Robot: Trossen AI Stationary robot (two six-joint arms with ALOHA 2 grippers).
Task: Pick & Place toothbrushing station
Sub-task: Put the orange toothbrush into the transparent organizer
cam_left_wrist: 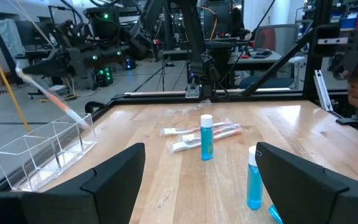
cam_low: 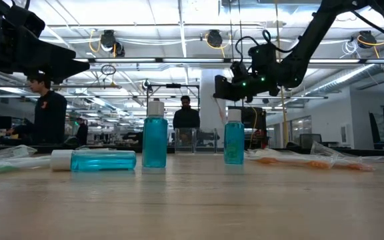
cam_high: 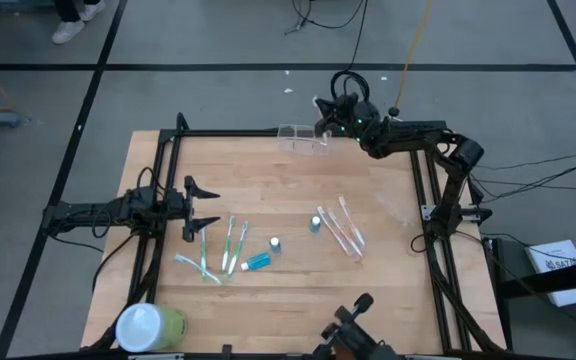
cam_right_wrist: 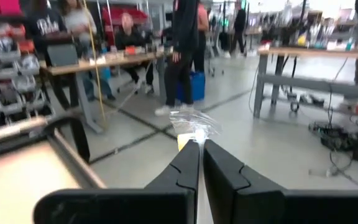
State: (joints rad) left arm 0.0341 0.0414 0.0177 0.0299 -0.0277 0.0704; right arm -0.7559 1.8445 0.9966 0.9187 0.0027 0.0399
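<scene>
Holding a wrapped toothbrush point(cam_left_wrist: 55, 99) pinched in the right gripper point(cam_high: 330, 112) above the toothbrushing station point(cam_high: 303, 139) at the table's far edge. Waiting near the left edge, left gripper point(cam_high: 200, 206) spread wide, grasping nothing. Judging by appearances: station seemingly empty, several toothbrushes point(cam_high: 230, 243) and tubes point(cam_high: 257, 262) lying mid-table.

A robotics lab: workbenches point(cam_right_wrist: 104, 62), seated people point(cam_right_wrist: 129, 31), ceiling pipes point(cam_low: 179, 61).
</scene>
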